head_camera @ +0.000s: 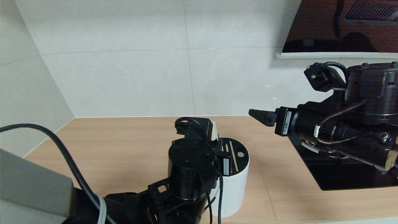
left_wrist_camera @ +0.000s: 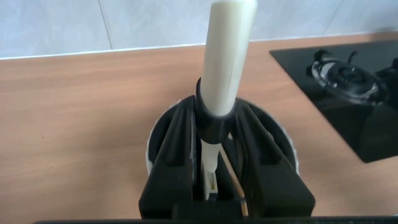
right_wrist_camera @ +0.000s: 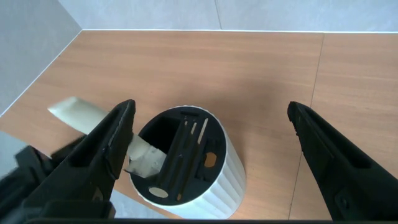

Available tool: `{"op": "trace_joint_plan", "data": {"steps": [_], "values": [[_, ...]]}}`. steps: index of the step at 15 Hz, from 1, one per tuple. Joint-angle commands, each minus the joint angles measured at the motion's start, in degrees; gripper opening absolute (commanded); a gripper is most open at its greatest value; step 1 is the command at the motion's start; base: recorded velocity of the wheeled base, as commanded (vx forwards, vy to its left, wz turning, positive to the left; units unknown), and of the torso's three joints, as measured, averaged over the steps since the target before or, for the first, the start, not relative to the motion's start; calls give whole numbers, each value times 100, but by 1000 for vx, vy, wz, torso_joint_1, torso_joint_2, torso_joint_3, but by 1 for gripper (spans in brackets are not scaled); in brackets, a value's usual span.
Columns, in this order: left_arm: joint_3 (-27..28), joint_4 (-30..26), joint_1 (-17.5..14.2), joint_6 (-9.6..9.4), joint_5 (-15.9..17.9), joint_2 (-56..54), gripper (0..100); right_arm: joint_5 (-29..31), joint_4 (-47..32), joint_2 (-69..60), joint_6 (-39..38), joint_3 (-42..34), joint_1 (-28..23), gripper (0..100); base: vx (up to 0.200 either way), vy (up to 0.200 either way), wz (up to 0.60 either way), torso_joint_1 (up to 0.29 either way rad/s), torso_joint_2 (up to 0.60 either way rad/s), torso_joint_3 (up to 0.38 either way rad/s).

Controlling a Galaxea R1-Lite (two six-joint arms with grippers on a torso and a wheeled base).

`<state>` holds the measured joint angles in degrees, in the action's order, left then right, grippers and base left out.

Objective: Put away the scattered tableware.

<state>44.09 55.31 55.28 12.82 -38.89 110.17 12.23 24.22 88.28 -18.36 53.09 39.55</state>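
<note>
Left gripper (left_wrist_camera: 217,118): clamped on cream plastic utensil handle (left_wrist_camera: 227,50), tip inside holder.
Holder (head_camera: 234,186): white ribbed cylinder, near wooden countertop's (head_camera: 124,149) front edge.
Right gripper (right_wrist_camera: 210,109): spread wide, holding nothing.

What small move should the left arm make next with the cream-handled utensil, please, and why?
Probably ease it further down. The left gripper is shut on the cream-handled utensil, whose tip sits inside the white holder, while most of its handle stands above the rim.
</note>
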Motion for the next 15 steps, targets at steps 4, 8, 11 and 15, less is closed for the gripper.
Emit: {"op": "trace_joint_plan", "data": {"steps": [4, 8, 11, 15], "values": [[20, 6, 0, 10, -5, 22, 0, -1, 4, 5, -1, 0, 0, 100, 0, 0, 0, 0, 0, 0], [-59, 6, 0, 10, -5, 84, 0, -1, 4, -4, -1, 0, 0, 100, 0, 0, 0, 0, 0, 0], [-50, 6, -9, 1, -5, 49, 0, -1, 4, 5, -1, 0, 0, 100, 0, 0, 0, 0, 0, 0], [-68, 15, -9, 10, -5, 14, 0, -1, 4, 5, -1, 0, 0, 100, 0, 0, 0, 0, 0, 0]]}}
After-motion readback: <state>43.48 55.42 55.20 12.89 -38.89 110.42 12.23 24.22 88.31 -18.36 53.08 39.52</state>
